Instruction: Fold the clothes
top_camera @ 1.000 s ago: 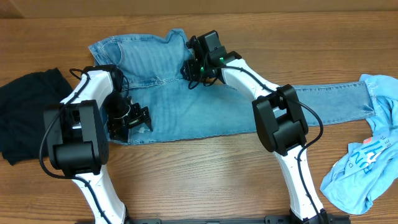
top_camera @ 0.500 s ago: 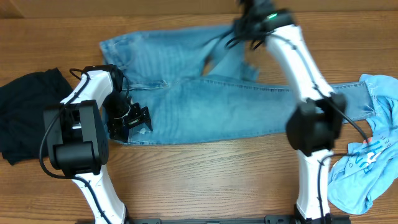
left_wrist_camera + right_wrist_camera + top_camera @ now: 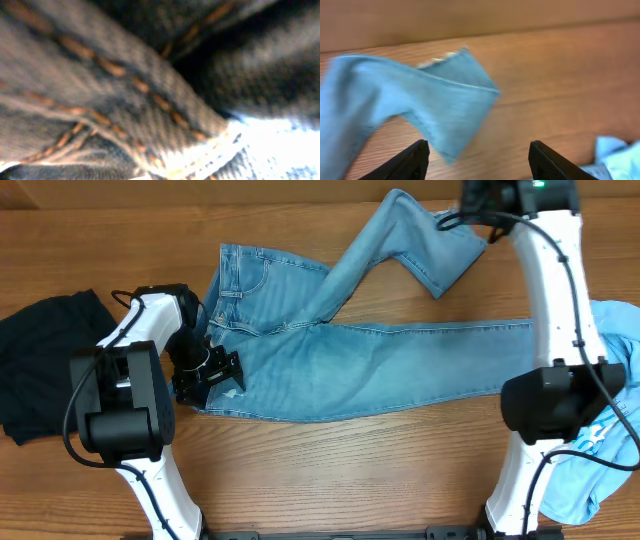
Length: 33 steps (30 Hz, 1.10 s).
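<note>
1. Two legs of the jeans [image 3: 350, 370] lie apart in the overhead view. One runs along the middle of the table [image 3: 320, 470] toward the right edge. The other kinks up to the far edge, its hem [image 3: 452, 258] near my right gripper [image 3: 478, 198]. The black garment [image 3: 40, 365] sits at the left edge, the T-shirt [image 3: 612, 330] at the right edge.
2. Same view: my left gripper [image 3: 212, 372] is down on the waist end, jaws spread wide. Whether any cloth is nipped, I cannot tell.
3. Left wrist view: only blurred jeans cloth and orange stitching [image 3: 115, 67], close against the lens. No fingers show.
4. Right wrist view: my fingers [image 3: 412, 161] stand well apart with nothing between them. The hem shows blurred beyond them, over the wood.
5. My judgement: laying the jeans flat is the step in hand. I'd take that hem by its edge, draw the leg straight alongside the other with the waist pinned, and smooth the kink before any fold.
</note>
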Each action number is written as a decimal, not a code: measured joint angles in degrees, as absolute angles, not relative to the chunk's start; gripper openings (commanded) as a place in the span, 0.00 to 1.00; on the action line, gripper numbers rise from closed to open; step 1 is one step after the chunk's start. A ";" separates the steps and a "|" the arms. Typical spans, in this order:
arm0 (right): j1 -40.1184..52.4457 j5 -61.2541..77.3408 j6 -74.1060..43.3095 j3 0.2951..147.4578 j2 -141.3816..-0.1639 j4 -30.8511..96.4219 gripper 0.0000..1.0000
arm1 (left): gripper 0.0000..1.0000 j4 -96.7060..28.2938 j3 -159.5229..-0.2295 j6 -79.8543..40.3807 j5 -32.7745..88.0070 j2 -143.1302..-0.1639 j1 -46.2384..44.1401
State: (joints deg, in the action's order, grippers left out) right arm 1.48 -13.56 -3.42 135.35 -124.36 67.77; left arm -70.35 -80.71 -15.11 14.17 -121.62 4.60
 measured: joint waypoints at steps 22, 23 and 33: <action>-6.33 26.74 -11.03 93.95 -130.52 25.98 0.77 | 0.93 -70.00 -80.49 -15.57 14.15 -121.40 4.60; -6.33 26.74 -11.38 93.95 -130.52 25.93 0.77 | 0.93 -70.00 -80.49 -15.57 14.17 -121.40 4.60; -5.85 20.21 -21.85 94.85 -130.17 28.75 0.78 | 0.93 -70.00 -80.49 -15.57 14.17 -121.40 4.60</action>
State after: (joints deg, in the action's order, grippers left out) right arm -5.85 20.21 -21.85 94.85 -130.17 28.75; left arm -70.00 -80.49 -15.57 14.17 -121.40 4.60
